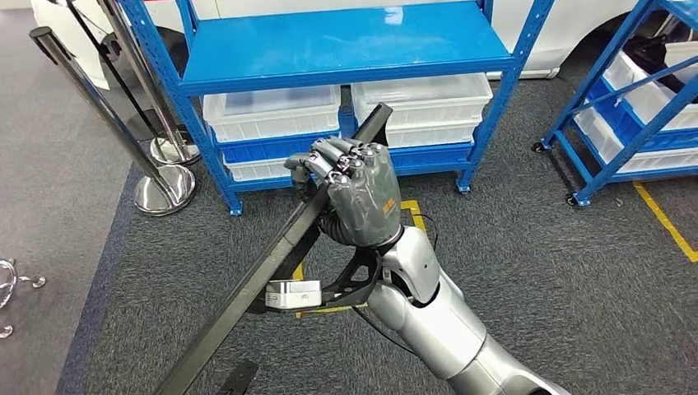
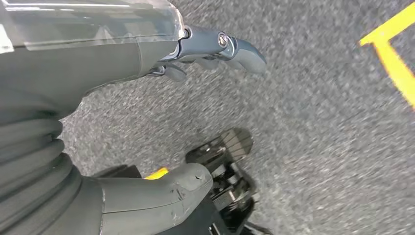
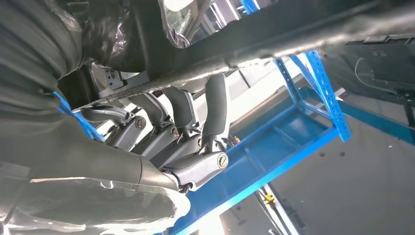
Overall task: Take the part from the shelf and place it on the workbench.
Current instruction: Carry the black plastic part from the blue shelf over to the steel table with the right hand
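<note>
Gripping part [image 1: 272, 263], right hand [image 1: 354, 193]; left hand [image 2: 147, 63] empty.

matt black part [image 1: 272, 255], rough grey carpet [image 1: 535, 247]

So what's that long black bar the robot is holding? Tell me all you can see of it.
The long black bar is a slim, straight, dark piece, matte like metal or plastic, with a squared end. It slants from the lower left of the head view up toward the blue metal shelf rack, above grey carpet. The robot's right hand grips it partway along, fingers wrapped around it. Its lower end runs out of frame.
</note>
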You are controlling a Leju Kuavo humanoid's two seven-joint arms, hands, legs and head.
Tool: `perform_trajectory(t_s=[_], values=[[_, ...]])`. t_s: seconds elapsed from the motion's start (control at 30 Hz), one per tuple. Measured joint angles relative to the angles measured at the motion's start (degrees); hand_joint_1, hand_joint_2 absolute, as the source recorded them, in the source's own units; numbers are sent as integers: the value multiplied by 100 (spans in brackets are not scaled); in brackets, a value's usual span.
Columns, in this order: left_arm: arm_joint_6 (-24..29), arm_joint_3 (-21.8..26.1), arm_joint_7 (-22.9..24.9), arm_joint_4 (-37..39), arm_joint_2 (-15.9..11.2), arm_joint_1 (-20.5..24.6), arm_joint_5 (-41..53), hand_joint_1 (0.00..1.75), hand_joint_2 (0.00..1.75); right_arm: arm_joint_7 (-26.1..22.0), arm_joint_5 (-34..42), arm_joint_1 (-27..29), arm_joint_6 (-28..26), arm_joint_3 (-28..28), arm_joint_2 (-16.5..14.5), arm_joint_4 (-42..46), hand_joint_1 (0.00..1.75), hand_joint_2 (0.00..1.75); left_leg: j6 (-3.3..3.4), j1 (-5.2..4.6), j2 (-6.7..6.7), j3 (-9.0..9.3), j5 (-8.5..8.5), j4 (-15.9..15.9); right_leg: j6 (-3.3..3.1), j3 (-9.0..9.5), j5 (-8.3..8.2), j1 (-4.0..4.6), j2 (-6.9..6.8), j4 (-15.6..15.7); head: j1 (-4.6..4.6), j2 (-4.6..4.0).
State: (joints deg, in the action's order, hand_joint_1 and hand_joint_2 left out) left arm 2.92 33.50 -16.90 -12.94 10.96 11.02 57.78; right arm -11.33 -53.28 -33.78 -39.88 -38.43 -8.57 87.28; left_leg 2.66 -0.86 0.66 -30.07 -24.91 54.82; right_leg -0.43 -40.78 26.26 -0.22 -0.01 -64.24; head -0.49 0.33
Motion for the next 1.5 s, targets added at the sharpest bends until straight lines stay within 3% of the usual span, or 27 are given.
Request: perform_trajectory(t_s=[0.03, 0.07, 0.13, 0.17, 0.23, 0.3, 0.37, 0.4, 0.43, 0.5, 0.53, 0.6, 0.67, 0.73, 0.77, 0.83, 0.9, 0.93, 1.0, 1.07, 1.13, 1.17, 1.23, 1.3, 1.4, 1.43, 1.5], values=[[-6, -2, -4, 0, 5, 12, 7, 0, 175, 4, -24, -8, 0, -1, 11, -1, 175, 175, -16, 9, 13, -241, 152, 53, 62, 64, 168, -45, 1, -318, 0, 0], [-11, -4, -3, 0, 9, 26, 13, 0, 175, 9, -49, -24, 0, -5, 16, -1, 175, 175, -54, 19, 13, -528, 307, 159, 113, 321, 427, -75, 9, -350, -2, 0], [-19, -5, 12, 0, 15, 32, 10, 0, 175, 14, -74, -54, 2, -15, 18, -4, 175, 175, -172, 43, 13, -949, 548, 349, 111, 915, 388, -98, 21, 97, -8, 0], [-30, -4, 24, 0, 12, 25, 3, 0, 175, 19, -82, -72, 3, -26, 9, -9, 175, 175, -221, 53, 7, -1008, 616, 382, 57, 1068, 494, -70, 28, 361, -9, 0], [-74, -2, 50, 3, 0, -19, -7, 0, 175, 40, -93, -110, 3, -47, -8, -42, 175, 175, -293, 87, 0, -1064, 642, 385, -67, 965, 377, -53, 5, 361, -9, 0], [-119, -1, 79, 6, -18, -76, -4, 0, 175, 64, -101, -151, 3, -72, -42, -90, 175, 175, -359, 117, -10, -1204, 239, 648, -170, 799, 210, -59, -19, 375, -11, 0], [-138, 1, 97, 7, -35, -110, 1, 0, 175, 76, -113, -176, 3, -92, -73, -127, 175, 175, -392, 127, -14, -1356, -423, 1294, -215, 599, 38, -49, -27, 377, -13, 0], [-142, 1, 104, 7, -43, -114, 5, 0, 175, 81, -123, -181, 3, -98, -80, -144, 175, 175, -397, 129, -17, -1390, -621, 1651, -220, 488, -49, -41, -31, 375, -13, 0], [-144, 0, 111, 7, -49, -114, 13, 0, 175, 89, -135, -181, 3, -102, -82, -162, 175, 175, -395, 129, -20, -1368, -660, 1921, -219, 375, -138, -34, -35, 372, -13, 0], [-147, -2, 125, 7, -59, -109, 33, 0, 175, 111, -156, -177, 2, -104, -80, -190, 175, 175, -384, 129, -24, -1088, -400, 1991, -205, 146, -312, -31, -41, 366, -13, 0], [-145, -3, 129, 7, -61, -95, 40, 0, 175, 121, -164, -177, 1, -104, -79, -196, 175, 175, -374, 129, -28, -789, -284, 1736, -192, 48, -400, -34, -39, 363, -13, 0], [-133, -7, 130, 5, -70, -30, 43, 0, 175, 131, -179, -180, -1, -103, -77, -175, 175, 175, -337, 108, -39, -63, -401, 880, -140, -79, -558, -39, -39, 366, -12, 0], [-122, -8, 115, 4, -79, 40, 38, 0, 175, 133, -188, -192, -3, -103, -77, -146, 175, 175, -274, 65, -54, 287, -583, 330, -71, -96, -708, -55, -54, 416, -13, 0], [-123, -8, 97, 5, -80, 76, 34, 0, 175, 139, -188, -202, -3, -102, -73, -133, 175, 175, -194, 56, -43, 232, -461, 241, -1, -90, -824, -67, -56, 494, -14, 0], [-125, -9, 92, 6, -78, 87, 34, 0, 175, 143, -186, -205, -2, -101, -66, -125, 175, 175, -144, 65, -29, 189, -375, 207, 25, -122, -738, -66, -46, 460, -13, 0], [-120, -14, 84, 7, -74, 103, 36, 0, 175, 149, -173, -204, 1, -98, -50, -113, 175, 175, -51, 85, 5, 34, -177, 167, 51, -245, -202, -64, -20, 70, -9, 0], [-105, -17, 88, 7, -73, 107, 43, 0, 175, 151, -158, -186, 3, -98, -34, -109, 175, 175, -13, 70, 13, -195, 4, 176, 75, -365, 370, -65, -11, -657, -8, 0], [-98, -19, 95, 7, -73, 105, 52, 0, 175, 150, -155, -168, 2, -99, -18, -109, 175, 175, -17, 64, 17, -318, 93, 186, 88, -376, 447, -67, -9, -969, -8, 0], [-85, -29, 113, 7, -73, 105, 87, 0, 175, 146, -150, -121, -2, -100, 25, -109, 175, 175, -34, 56, 24, -576, 262, 222, 99, -188, 219, -71, -9, -1151, -8, 0], [-69, -51, 127, 7, -71, 108, 129, 0, 175, 132, -132, -62, -5, -101, 62, -84, 175, 175, -70, 52, 20, -817, 410, 289, 78, 379, 96, -68, -10, -641, -9, 0], [-52, -77, 135, 7, -62, 112, 162, 0, 175, 97, -94, -4, -10, -105, 76, -18, 175, 175, -126, 44, 13, -974, 530, 364, 38, 956, 355, -38, -5, 133, -12, 0], [-44, -88, 142, 7, -57, 113, 175, 0, 175, 78, -75, 21, -13, -108, 79, 13, 175, 175, -158, 48, 11, -1012, 587, 378, 14, 1100, 472, -15, -1, 374, -13, 0], [-37, -109, 167, 8, -46, 103, 205, 0, 175, 51, -70, 76, -16, -108, 88, 36, 175, 175, -235, 82, 7, -1044, 693, 356, -57, 1077, 412, 10, -14, 485, -9, 0], [-42, -131, 191, 12, -42, 77, 224, 0, 175, 46, -114, 117, -15, -104, 99, 35, 175, 175, -307, 117, -12, -1136, 444, 512, -148, 957, 249, -4, -39, 513, -10, 0], [-66, -156, 165, 15, -42, 61, 219, 0, 175, 44, -170, 143, -14, -101, 112, 36, 175, 175, -381, 154, -25, -1353, -419, 1425, -194, 677, 13, -22, -46, 519, -12, 0], [-78, -161, 135, 15, -42, 61, 218, 0, 175, 44, -186, 161, -14, -100, 119, 36, 175, 175, -398, 163, -24, -1383, -502, 1759, -185, 574, -60, -22, -47, 518, -12, 0], [-96, -174, 53, 14, -42, 59, 211, 0, 175, 43, -211, 203, -14, -98, 137, 37, 175, 175, -412, 173, -24, -1265, -232, 2054, -157, 367, -210, -27, -54, 510, -13, 0]])
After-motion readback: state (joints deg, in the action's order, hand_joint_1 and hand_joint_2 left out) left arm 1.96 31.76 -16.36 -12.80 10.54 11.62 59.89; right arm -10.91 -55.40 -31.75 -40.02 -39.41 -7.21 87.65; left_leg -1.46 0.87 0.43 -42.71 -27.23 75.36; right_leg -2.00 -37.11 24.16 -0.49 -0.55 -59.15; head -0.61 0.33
